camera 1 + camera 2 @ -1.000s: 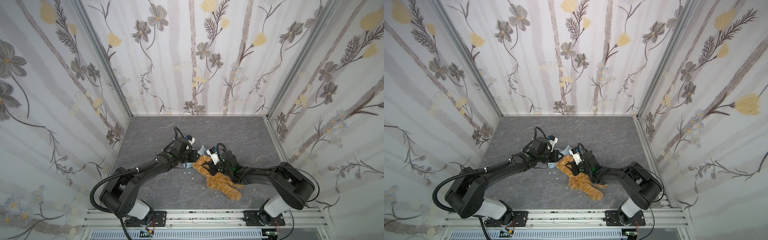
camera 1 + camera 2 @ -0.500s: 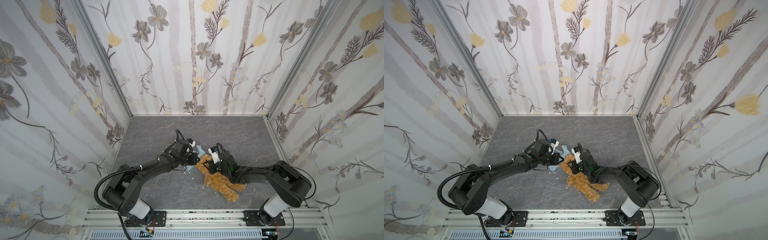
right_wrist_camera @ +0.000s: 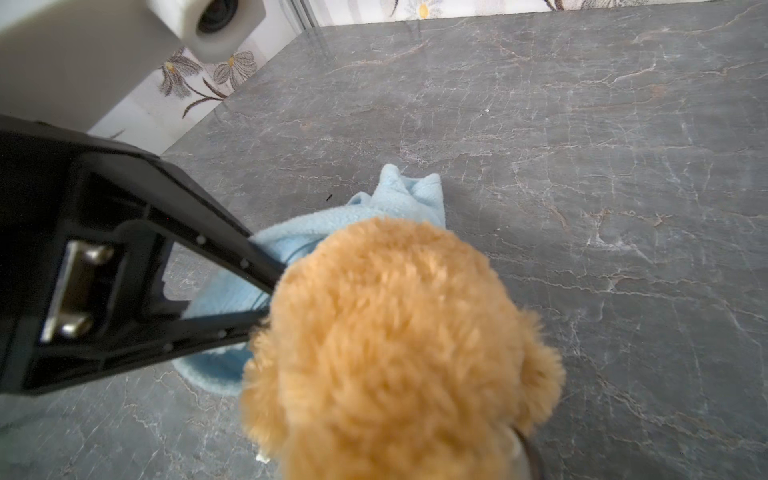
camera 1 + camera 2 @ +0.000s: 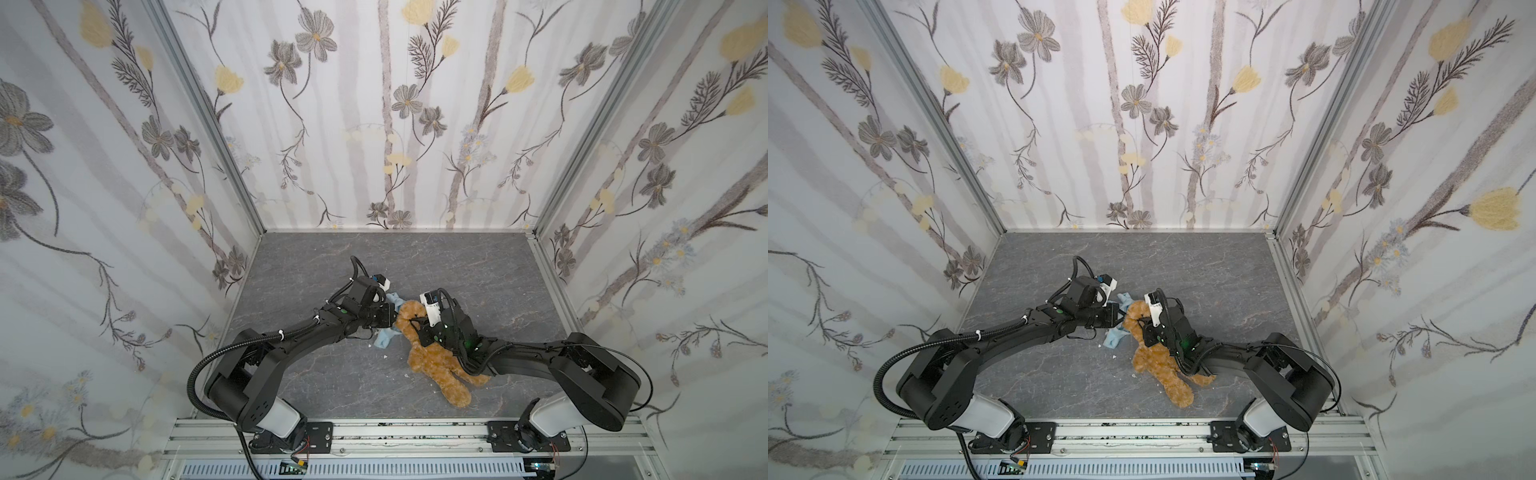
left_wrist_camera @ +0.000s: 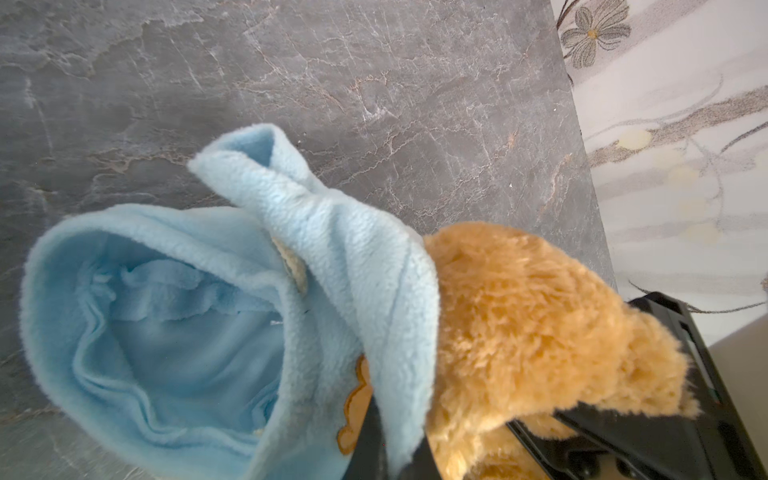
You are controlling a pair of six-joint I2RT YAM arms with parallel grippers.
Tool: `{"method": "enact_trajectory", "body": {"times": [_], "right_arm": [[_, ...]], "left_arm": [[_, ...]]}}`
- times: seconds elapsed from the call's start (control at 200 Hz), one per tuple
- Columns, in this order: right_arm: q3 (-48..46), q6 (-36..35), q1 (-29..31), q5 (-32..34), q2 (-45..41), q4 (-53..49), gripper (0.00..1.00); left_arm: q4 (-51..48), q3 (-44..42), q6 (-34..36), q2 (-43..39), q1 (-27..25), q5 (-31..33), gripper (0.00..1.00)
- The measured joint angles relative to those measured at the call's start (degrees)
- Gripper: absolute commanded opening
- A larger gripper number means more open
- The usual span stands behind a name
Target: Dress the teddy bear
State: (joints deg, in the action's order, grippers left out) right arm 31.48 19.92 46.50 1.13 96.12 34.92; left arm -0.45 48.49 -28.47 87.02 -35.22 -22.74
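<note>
The small fluffy golden-brown plush teddy bear [image 4: 432, 357] is located just right of centre in the lower half of both top views [image 4: 1158, 361], lying on the grey marble-patterned tabletop [image 4: 332, 374]. Its head is directed toward the upper left of the frame, and its legs are extended toward the lower right. The head is raised between the two grippers, and its curly fur fills much of the right wrist view [image 3: 395, 332]. The light-blue fleece hooded top [image 4: 384, 337] is positioned directly left of the bear's head in both top views [image 4: 1113, 337], touching it, with one end trailing on the tabletop below the left gripper. In the left wrist view the top [image 5: 166, 332] is seen with its hood opening turned toward the camera, and one edge is draped against the bear's head [image 5: 519, 324]. An orange embroidered emblem [image 5: 353, 407] is partly visible on the fabric. The left gripper [image 4: 392, 320] is clamped tight on an edge of the top, with its jaws pressed together on the fabric [image 5: 397, 453]. The right gripper [image 4: 419, 329] is applied from the right side of the frame, and its jaws are set narrow on the bear's upper body, just below the head [image 5: 582, 428]. Both black arms are extended low over the tabletop from the rail at the bottom edge of the frame.
</note>
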Motion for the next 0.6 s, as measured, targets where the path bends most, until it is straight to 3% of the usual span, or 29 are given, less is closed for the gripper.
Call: {"method": "enact_trajectory", "body": {"times": [0.245, 0.6], "right_arm": [[3.2, -1.2, 3.2, 5.2, 5.1, -2.0, 0.0], [-0.3, -8.3, 5.5, 3.6, 6.3, 2.9, 0.0]], "left_arm": [[-2.0, 2.4, -0.3, 0.9, 0.0, -1.7, 0.05], [-1.8, 6.5, -2.6, 3.7, -0.4, -3.8, 0.05]]}}
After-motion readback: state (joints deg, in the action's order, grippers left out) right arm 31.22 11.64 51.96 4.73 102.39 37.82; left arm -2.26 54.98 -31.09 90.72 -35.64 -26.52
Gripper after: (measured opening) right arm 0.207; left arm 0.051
